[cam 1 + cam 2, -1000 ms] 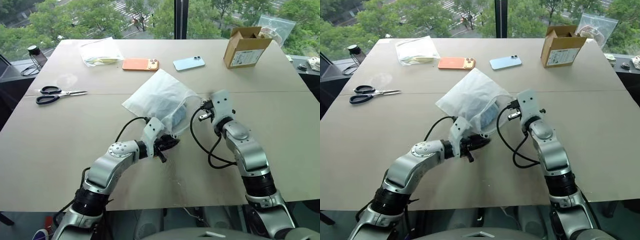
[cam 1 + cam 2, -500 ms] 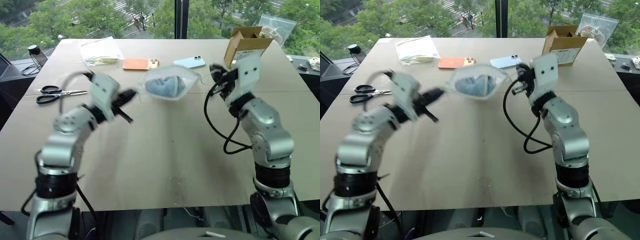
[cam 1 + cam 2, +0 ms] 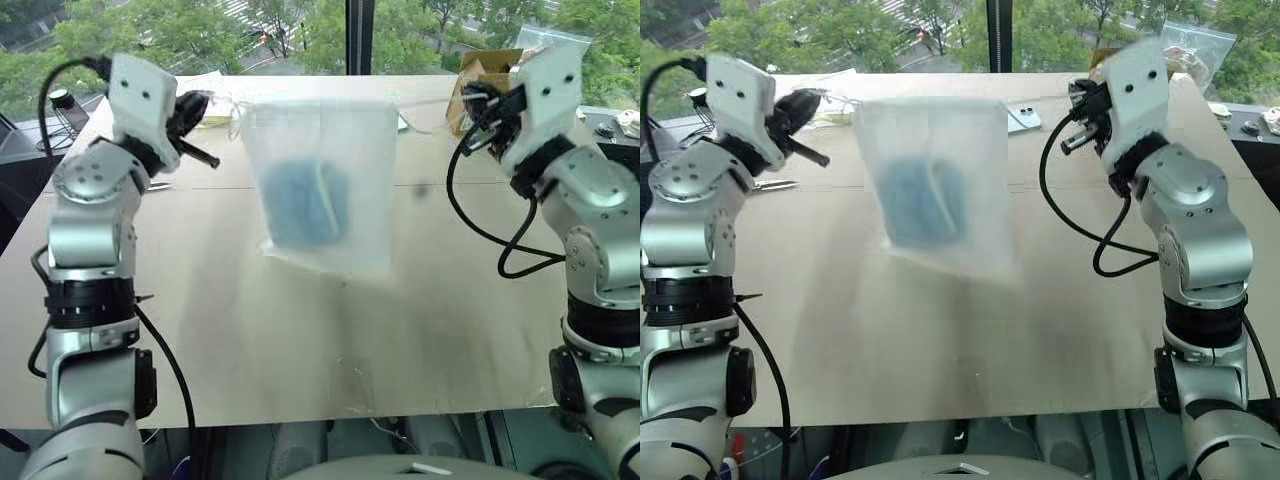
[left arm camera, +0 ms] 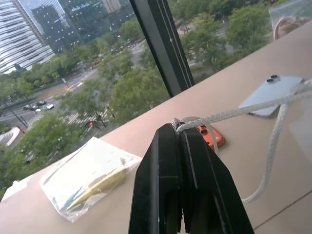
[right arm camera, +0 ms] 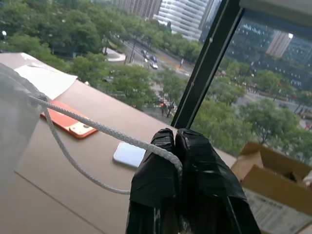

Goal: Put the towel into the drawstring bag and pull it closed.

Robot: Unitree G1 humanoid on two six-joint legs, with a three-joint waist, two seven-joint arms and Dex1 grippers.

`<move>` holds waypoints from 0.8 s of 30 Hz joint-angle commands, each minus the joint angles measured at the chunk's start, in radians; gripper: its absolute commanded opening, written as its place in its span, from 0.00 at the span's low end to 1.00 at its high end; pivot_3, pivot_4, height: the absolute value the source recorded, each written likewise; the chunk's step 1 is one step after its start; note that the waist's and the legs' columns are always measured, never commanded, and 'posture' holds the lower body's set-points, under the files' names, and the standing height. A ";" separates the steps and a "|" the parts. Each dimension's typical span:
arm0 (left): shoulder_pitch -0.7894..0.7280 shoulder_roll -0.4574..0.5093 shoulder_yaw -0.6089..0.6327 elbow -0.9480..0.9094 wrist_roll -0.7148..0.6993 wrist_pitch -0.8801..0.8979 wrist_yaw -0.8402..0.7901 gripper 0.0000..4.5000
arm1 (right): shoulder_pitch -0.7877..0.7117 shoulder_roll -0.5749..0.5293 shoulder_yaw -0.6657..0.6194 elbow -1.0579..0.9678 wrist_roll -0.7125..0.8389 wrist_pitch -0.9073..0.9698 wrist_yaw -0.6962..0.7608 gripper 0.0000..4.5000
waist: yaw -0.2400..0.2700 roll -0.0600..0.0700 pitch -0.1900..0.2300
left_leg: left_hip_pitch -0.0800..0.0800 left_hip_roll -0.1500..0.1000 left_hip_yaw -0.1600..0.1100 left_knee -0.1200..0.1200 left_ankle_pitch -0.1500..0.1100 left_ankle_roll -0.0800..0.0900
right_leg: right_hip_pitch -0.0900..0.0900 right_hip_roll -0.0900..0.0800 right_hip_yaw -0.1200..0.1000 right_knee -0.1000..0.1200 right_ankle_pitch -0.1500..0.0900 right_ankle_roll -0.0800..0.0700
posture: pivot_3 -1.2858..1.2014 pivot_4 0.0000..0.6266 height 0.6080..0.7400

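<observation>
Above table (image 3: 450, 300): drawstring bag (image 3: 325, 185) hung between end effectors.

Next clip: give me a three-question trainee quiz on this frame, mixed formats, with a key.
1. True or false: the towel lies on the table beside the drawstring bag.
2. Multiple choice: what is pinched in the left gripper? A) a white cord B) the scissors C) the orange phone
3. Short answer: how is the bag held up?

Key
1. False: the blue towel shows through the bag's fabric, inside it.
2. A.
3. It hangs above the table between the two raised arms; the left gripper and the right gripper are each shut on a white cord, stretched out to either side of its top.
</observation>
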 commanded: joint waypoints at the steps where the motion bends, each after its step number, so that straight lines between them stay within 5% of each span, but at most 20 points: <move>1: 0.017 0.047 0.080 0.115 0.077 -0.018 0.131 0.01 | 0.062 -0.071 -0.164 0.016 -0.114 0.037 -0.140 0.00 | 0.004 0.000 0.000 | 0.000 0.000 0.000 0.000 0.000 0.000 | 0.000 0.000 0.000 0.000 0.000 0.000 | 0.52 0.24 1.00; 10: -0.043 0.057 0.163 0.262 0.094 -0.048 0.294 0.01 | 0.026 -0.177 -0.310 0.136 -0.177 -0.022 -0.238 0.00 | 0.004 0.000 0.000 | 0.001 -0.001 0.000 0.000 0.000 0.000 | 0.001 -0.001 0.000 0.000 0.000 0.000 | 0.52 0.24 1.00; 14: -0.054 0.009 0.139 0.223 0.026 -0.070 0.211 0.01 | -0.024 -0.137 -0.272 0.091 -0.038 -0.050 -0.098 0.00 | 0.000 0.000 0.000 | 0.001 -0.001 0.001 0.000 0.000 0.000 | 0.001 -0.001 0.001 0.000 0.000 0.000 | 0.52 0.24 1.00; 19: 0.015 -0.096 0.079 0.066 -0.092 0.000 0.065 0.01 | 0.018 -0.064 -0.192 -0.073 0.207 0.060 0.084 0.00 | 0.001 0.000 0.000 | 0.000 0.000 0.000 0.000 0.000 0.000 | 0.001 -0.001 0.000 0.000 0.000 0.000 | 0.52 0.24 1.00; 21: 0.046 -0.136 0.059 -0.019 -0.138 0.062 0.046 0.01 | 0.031 0.006 -0.226 -0.189 0.483 0.192 0.130 0.00 | 0.001 0.000 0.000 | 0.000 0.000 0.000 0.000 0.000 0.000 | 0.002 -0.001 0.000 -0.001 0.000 0.000 | 0.52 0.24 1.00; 24: 0.093 -0.177 0.028 -0.124 -0.189 0.154 0.026 0.01 | 0.135 -0.042 -0.262 -0.325 0.908 0.347 0.176 0.00 | 0.005 0.000 0.000 | -0.001 0.001 -0.002 0.000 0.000 0.000 | 0.002 -0.001 -0.001 -0.001 0.000 0.000 | 0.52 0.24 1.00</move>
